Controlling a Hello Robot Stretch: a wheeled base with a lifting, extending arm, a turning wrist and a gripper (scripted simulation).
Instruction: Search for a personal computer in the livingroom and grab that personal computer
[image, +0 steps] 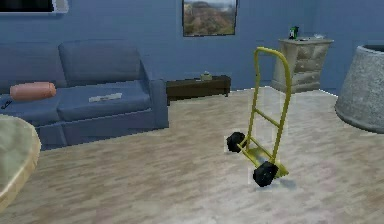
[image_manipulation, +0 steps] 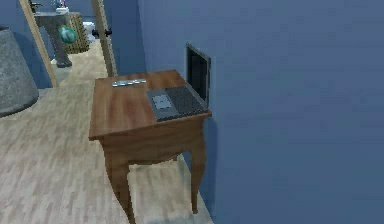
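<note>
In the forward view, one blue sofa (image: 85, 90) takes up the 10 o'clock part, with one pink cushion (image: 33, 91) on its end and one flat grey item (image: 105, 97) on its seat. One grey rounded bulk (image: 365, 90) sits at 3 o'clock. One yellow hand truck (image: 262, 115) stands on two black wheels toward 4 o'clock, in the open floor. One pale dresser (image: 305, 62) stands at 2 o'clock.

In the arm side view, one wooden desk (image_manipulation: 120, 115) stands against the blue wall. It carries one open laptop (image_manipulation: 175, 103) at its 3 o'clock edge and one slim flat item (image_manipulation: 130, 82) at 12. The gripper's state cannot be told.
</note>
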